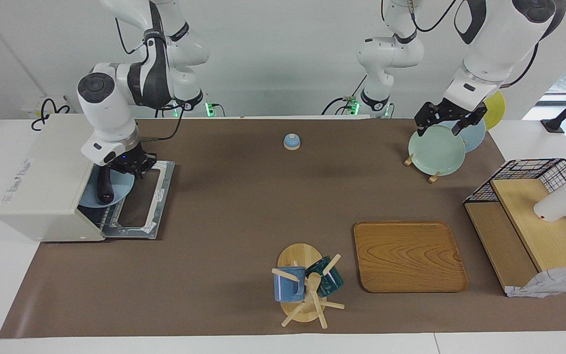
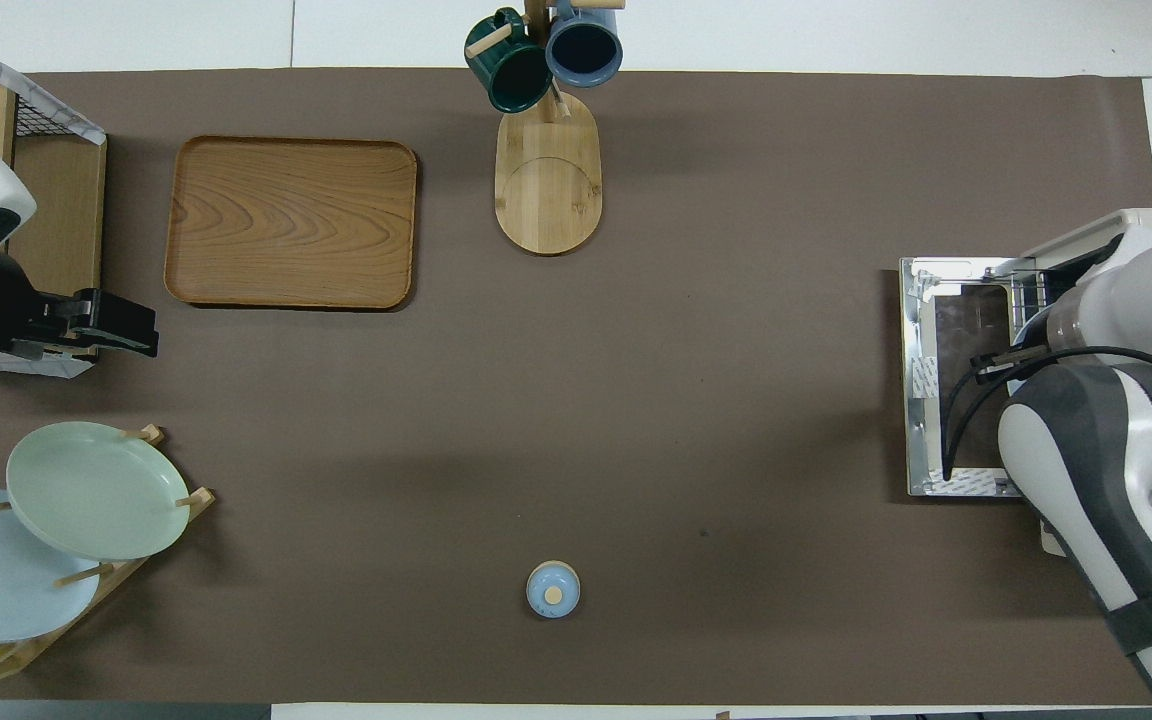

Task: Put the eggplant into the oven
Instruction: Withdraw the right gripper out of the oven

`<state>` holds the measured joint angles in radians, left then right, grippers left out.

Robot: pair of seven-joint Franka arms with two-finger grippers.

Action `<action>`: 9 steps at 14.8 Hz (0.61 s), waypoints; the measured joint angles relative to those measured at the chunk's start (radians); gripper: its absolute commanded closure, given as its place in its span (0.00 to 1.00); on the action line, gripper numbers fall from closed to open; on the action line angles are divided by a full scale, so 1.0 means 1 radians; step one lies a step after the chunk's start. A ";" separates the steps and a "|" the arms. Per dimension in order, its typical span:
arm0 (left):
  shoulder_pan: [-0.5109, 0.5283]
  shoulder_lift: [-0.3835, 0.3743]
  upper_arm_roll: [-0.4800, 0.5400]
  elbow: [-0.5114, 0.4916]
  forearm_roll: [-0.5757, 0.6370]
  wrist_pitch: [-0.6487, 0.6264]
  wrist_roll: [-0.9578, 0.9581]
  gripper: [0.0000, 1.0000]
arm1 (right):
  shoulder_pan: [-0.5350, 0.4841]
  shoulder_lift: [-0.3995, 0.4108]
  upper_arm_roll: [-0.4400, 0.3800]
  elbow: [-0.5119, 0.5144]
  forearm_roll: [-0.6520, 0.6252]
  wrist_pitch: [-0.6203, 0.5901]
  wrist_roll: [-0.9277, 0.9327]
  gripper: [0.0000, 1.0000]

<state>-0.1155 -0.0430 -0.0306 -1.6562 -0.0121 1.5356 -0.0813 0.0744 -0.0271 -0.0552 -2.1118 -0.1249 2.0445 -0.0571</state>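
right gripper (image 1: 133,169): your jaws are shut, empty, at the oven (image 1: 47,182) mouth
eggplant (image 1: 103,189): on blue plate (image 1: 116,189), half hidden
left gripper (image 1: 447,120): jaws wide, over the table between the wooden tray and the plate rack (image 1: 433,174)

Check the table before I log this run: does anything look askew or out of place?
One oddity: the white cup lies tipped on its side on the wire basket's wooden shelf. Otherwise nothing stands out.
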 measured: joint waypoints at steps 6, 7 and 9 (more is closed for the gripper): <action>0.000 0.000 0.000 0.000 0.000 0.000 0.000 0.00 | 0.093 0.112 0.001 -0.078 0.003 0.187 0.244 1.00; 0.000 0.000 0.000 0.000 0.000 0.000 0.000 0.00 | 0.085 0.124 -0.002 -0.090 0.003 0.204 0.244 1.00; 0.000 0.000 0.000 0.000 0.000 0.000 0.000 0.00 | 0.064 0.135 -0.005 -0.113 0.003 0.238 0.244 1.00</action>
<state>-0.1155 -0.0430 -0.0306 -1.6562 -0.0121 1.5356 -0.0813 0.1384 0.1078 -0.0598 -2.2250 -0.1216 2.2822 0.1871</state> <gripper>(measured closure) 0.000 0.991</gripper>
